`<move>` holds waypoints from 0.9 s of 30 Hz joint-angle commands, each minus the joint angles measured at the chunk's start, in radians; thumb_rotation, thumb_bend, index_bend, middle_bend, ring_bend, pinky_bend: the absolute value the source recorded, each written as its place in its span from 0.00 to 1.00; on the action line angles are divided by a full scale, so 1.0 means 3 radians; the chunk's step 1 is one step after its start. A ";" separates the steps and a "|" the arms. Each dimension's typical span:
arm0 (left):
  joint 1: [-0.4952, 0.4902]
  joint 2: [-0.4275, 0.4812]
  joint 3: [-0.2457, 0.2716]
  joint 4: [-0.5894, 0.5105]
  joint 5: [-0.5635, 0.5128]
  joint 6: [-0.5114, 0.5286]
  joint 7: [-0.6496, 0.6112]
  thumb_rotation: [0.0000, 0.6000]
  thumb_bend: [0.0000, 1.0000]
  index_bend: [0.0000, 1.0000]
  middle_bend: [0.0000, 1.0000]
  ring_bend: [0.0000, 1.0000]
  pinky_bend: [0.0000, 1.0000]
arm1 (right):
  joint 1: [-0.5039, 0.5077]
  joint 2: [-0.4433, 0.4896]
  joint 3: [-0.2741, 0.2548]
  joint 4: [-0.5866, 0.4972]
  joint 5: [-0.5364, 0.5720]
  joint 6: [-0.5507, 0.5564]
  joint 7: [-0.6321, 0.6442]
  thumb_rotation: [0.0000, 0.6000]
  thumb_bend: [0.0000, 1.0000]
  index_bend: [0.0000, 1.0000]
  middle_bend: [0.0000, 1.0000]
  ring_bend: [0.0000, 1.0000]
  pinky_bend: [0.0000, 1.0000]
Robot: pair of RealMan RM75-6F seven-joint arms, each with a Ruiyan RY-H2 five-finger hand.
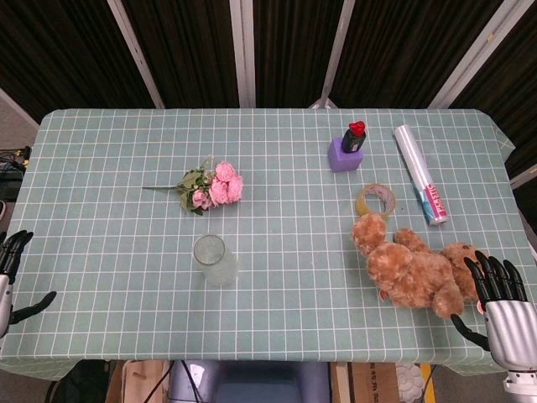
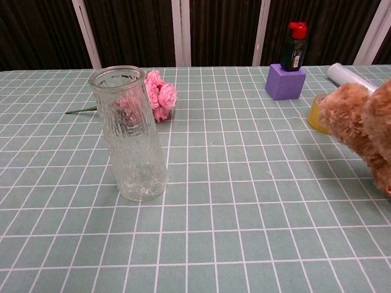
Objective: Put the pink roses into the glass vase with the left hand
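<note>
1. Roses, the pink roses (image 1: 216,187), are lying flat on the table (image 1: 101,159), left of its middle and nearer the far edge, well apart from the left hand (image 1: 12,273) waiting at the table's near-left corner.
2. Their long axis is running left to right: the stem is pointing toward the left edge, the blooms toward the right.
3. Standing upright, the glass vase (image 1: 212,259) is sitting just nearer than the roses.
4. Both hands are holding nothing; the left hand's fingers seem spread, though it is partly cropped, and the right hand (image 1: 502,304) is resting spread beside the teddy bear (image 1: 411,264).
</note>
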 commanded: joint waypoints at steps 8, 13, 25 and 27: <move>0.0006 0.0005 0.0015 -0.0007 0.0043 0.0010 -0.0010 1.00 0.18 0.10 0.08 0.03 0.08 | -0.0003 0.0004 -0.0014 -0.0006 0.0010 -0.0011 -0.0014 1.00 0.22 0.10 0.05 0.00 0.00; -0.0003 -0.0006 0.0008 0.0002 0.0034 -0.0003 -0.0008 1.00 0.18 0.10 0.08 0.03 0.08 | -0.0014 0.0017 -0.0016 -0.0021 0.0006 0.0013 0.0002 1.00 0.22 0.10 0.05 0.00 0.00; -0.0060 -0.0027 -0.0017 0.0039 0.0008 -0.0087 0.0113 1.00 0.18 0.10 0.08 0.03 0.08 | -0.0029 0.0058 -0.0023 -0.0012 0.0036 0.0019 0.0096 1.00 0.22 0.10 0.05 0.00 0.00; -0.0117 -0.0036 -0.0063 0.0054 -0.0038 -0.0153 0.0139 1.00 0.18 0.10 0.08 0.03 0.08 | -0.0026 0.0062 -0.0014 -0.0005 0.0068 0.0006 0.0110 1.00 0.22 0.10 0.05 0.00 0.00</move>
